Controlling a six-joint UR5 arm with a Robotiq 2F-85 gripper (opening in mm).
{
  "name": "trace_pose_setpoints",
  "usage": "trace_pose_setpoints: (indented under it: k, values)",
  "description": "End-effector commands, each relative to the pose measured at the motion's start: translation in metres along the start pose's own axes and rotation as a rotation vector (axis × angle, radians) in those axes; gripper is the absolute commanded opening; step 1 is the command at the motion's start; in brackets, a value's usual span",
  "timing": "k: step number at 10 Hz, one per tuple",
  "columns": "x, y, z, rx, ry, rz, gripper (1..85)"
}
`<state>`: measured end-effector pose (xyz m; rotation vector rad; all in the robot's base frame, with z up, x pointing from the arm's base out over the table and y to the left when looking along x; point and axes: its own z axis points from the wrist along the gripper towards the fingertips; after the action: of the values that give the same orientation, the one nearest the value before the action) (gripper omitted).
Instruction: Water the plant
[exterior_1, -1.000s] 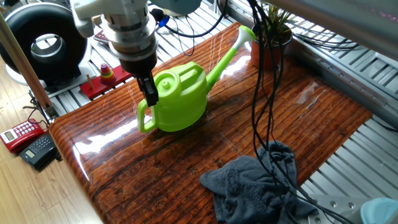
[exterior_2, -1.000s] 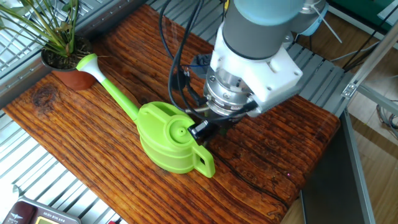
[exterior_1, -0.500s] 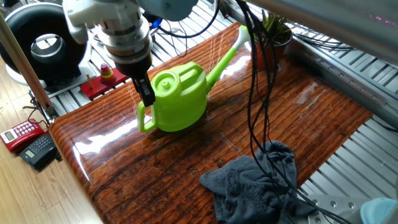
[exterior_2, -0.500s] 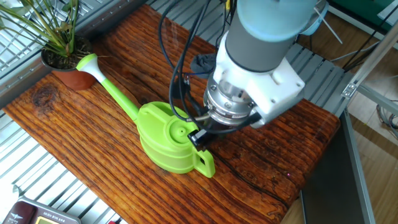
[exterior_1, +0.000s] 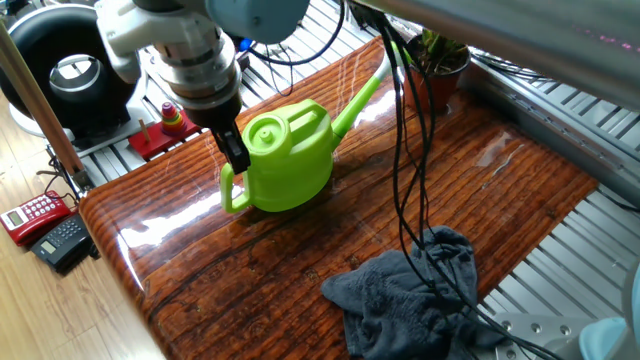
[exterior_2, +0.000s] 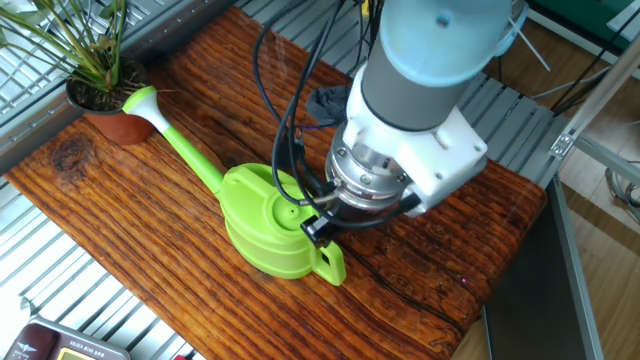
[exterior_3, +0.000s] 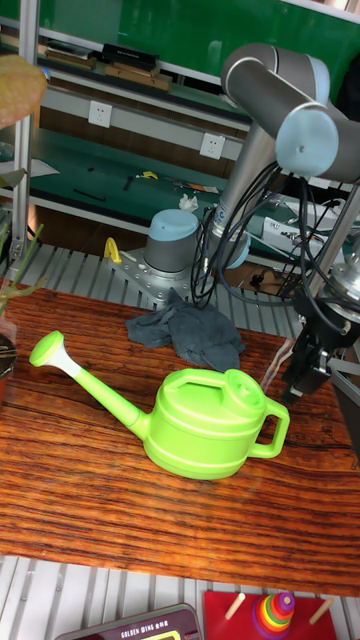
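The counter (exterior_1: 250, 270) carries a green can (exterior_1: 285, 160) at its middle, spout aimed at the plant (exterior_2: 95, 75) in the far corner — the can close to the tool (exterior_1: 236, 152). The tool hangs just beside the can's handle (exterior_3: 276, 432); whether its jaws are open or closed I cannot tell. The tall view shows a gap between tool and handle — the other 2 hide it. A grey cloth (exterior_1: 410, 295) lies at the counter's other end, cables (exterior_1: 405, 150) dangling before it.
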<state>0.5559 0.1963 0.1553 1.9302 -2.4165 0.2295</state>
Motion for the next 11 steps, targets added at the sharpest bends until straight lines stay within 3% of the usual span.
trace_pose_setpoints:
  k: [1,5,11]
  values:
    - [-0.005,-0.005,0.01,0.02,-0.001,-0.003,48.3]
    - [-0.013,-0.013,0.02,0.056,-0.018,0.01,48.3]
    - [-0.006,-0.017,0.024,0.063,0.015,-0.086,48.3]
